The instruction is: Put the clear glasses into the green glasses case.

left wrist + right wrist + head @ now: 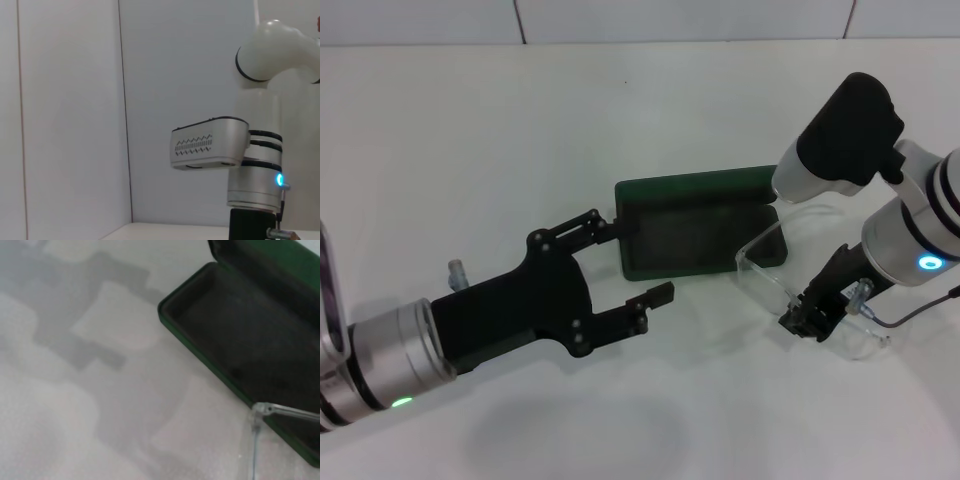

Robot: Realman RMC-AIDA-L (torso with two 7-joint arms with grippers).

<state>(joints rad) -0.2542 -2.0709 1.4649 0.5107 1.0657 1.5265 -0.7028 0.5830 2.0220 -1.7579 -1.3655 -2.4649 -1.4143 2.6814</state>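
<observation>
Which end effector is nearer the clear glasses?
Right. The right end effector is down on the clear glasses; the left end effector is open near the left end of the green glasses case.

You are looking at a white tabletop (620, 110) with a matt, finely grained surface that takes soft shadows and gives no sharp reflections. The green glasses case (695, 235) has a smooth hard shell with a faint sheen along its rim, while its dark interior looks dull and soft, like a felt lining. The clear glasses (775, 270) are fully transparent plastic, glossy, with bright edges where light catches them. Your left claw (635, 265) is matt black plastic or coated metal, mounted on a brushed silvery metal wrist. Your right claw (810, 322) is matt black too, under a smooth glossy white arm shell.
</observation>
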